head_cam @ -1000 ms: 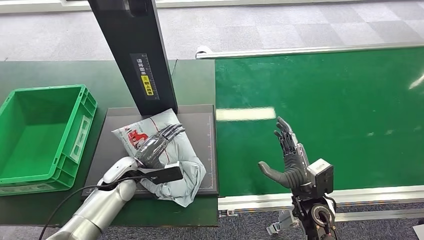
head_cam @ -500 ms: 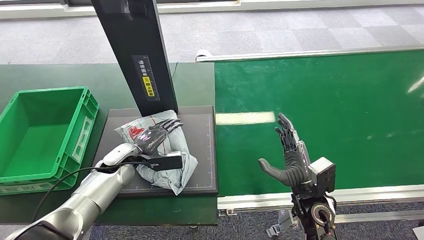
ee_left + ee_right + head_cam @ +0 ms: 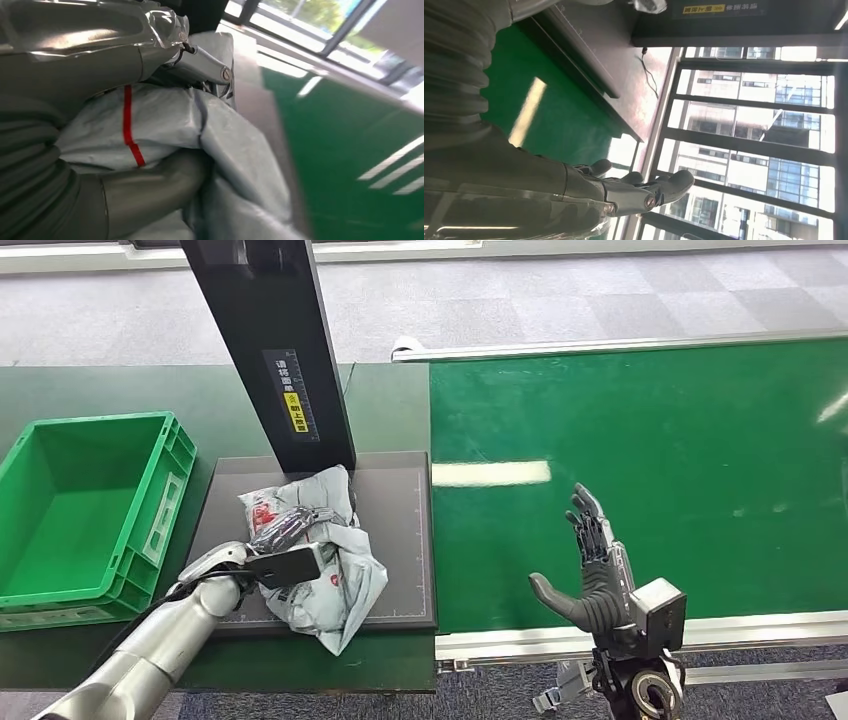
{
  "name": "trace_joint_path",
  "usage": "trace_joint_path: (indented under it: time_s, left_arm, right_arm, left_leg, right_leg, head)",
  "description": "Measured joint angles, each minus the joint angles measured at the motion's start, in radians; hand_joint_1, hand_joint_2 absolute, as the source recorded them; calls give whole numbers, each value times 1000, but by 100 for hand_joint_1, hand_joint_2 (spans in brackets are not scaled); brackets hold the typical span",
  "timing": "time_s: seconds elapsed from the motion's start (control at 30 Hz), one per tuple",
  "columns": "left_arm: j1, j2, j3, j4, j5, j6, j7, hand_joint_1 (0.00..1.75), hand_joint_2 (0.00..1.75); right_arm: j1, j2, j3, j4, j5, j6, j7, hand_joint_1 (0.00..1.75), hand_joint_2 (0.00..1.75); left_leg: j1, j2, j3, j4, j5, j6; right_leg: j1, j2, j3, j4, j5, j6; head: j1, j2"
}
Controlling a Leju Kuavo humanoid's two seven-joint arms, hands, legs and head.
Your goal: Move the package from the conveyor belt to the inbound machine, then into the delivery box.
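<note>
Since 1 s ago: left hand point(image 3: 283, 540) has curled in and pulled back toward 7 o'clock, bunching the package point(image 3: 320, 570) with it; before, its fingers lay flat across the top. Right hand point(image 3: 598, 575) has drifted slightly toward 4 o'clock, otherwise same pose.

Now: package is a crumpled grey poly mailer with red print, sitting on the dark plate of the inbound machine point(image 3: 400, 530), just in front of its black column point(image 3: 275, 350). Left hand has fingers closed into the film; the wrist view shows thumb point(image 3: 150, 192) under a fold and fingers on top, so it's gripping. Right hand is spread wide, holding nothing, over the near edge of the conveyor belt point(image 3: 650, 440).

Delivery box point(image 3: 165, 490) sits at 9 o'clock of the plate, on the counter point(image 3: 90, 385).

Risks, my read:
- Grip is on loose film, not the contents. Bag could slide out on lift.
- Trailing tail at 5 o'clock may snag the plate edge or box rim during transfer.
</note>
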Motion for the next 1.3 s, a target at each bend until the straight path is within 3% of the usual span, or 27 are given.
trace_joint_path:
  time_s: [0.17, 0.33, 0.47, 0.67, 0.73, 0.9, 1.03, 1.17, 1.3]
  left_arm:
    - [116, 32, 122, -340, 343, -138, -55, 175, 175]
    - [135, 11, 281, -550, 645, -184, -77, 175, 175]
    - [95, -40, 443, -625, 785, -106, -50, 175, 175]
    - [50, -79, 612, -654, 785, 20, -47, 175, 175]
    - [49, -84, 639, -658, 723, 119, -72, 175, 175]
    - [33, -49, 682, -621, 381, 521, -113, 175, 175]
    - [-46, 21, 692, -426, 59, 767, -65, 175, 175]
    - [-130, 87, 692, -206, -163, 882, 28, 175, 175]
    - [-207, 163, 719, 8, -496, 909, 173, 175, 175]
  right_arm:
    - [40, 3, -24, -38, -3, -16, -5, 0, 175]
    - [75, 17, -51, -79, -5, -33, -12, 0, 175]
    - [96, 27, -71, -102, -5, -35, -16, 0, 175]
    - [101, 34, -84, -104, -5, -35, -17, 0, 175]
    - [100, 35, -85, -104, -6, -35, -17, 0, 175]
    - [82, 38, -84, -103, -16, -36, -6, 0, 175]
    - [66, 41, -78, -103, -15, -36, 0, 0, 175]
    - [64, 42, -75, -103, -14, -35, 3, 0, 175]
    - [63, 43, -73, -103, -14, -33, 3, 0, 175]
  left_leg:
    - [0, 0, -10, 0, 0, 0]
    - [0, 0, -14, 1, 0, 0]
    - [0, 0, -14, 1, 0, 0]
    - [0, 1, -14, 0, 0, 0]
    - [0, 1, -15, 0, 0, 0]
    - [0, 1, -15, 0, 0, 0]
    - [1, 0, -15, 0, 0, 0]
    - [1, 1, -15, 0, 1, -1]
    - [1, 3, -15, 0, 1, -1]
  right_leg:
    - [0, 0, -9, 0, 0, 0]
    - [0, 0, -14, 0, 0, 0]
    - [0, 0, -14, 0, 0, 0]
    - [0, 1, -14, 0, 0, 0]
    - [0, 1, -14, 0, 0, 0]
    - [0, 1, -15, 0, 0, 0]
    - [0, 0, -15, 0, 0, 0]
    - [1, 1, -15, 0, 1, -1]
    - [1, 2, -16, 1, 1, -1]
  head:
    - [0, 0]
    - [0, 0]
    - [0, 0]
    - [0, 0]
    - [0, 0]
    - [0, 0]
    - [0, 0]
    - [0, 0]
    - [0, 0]
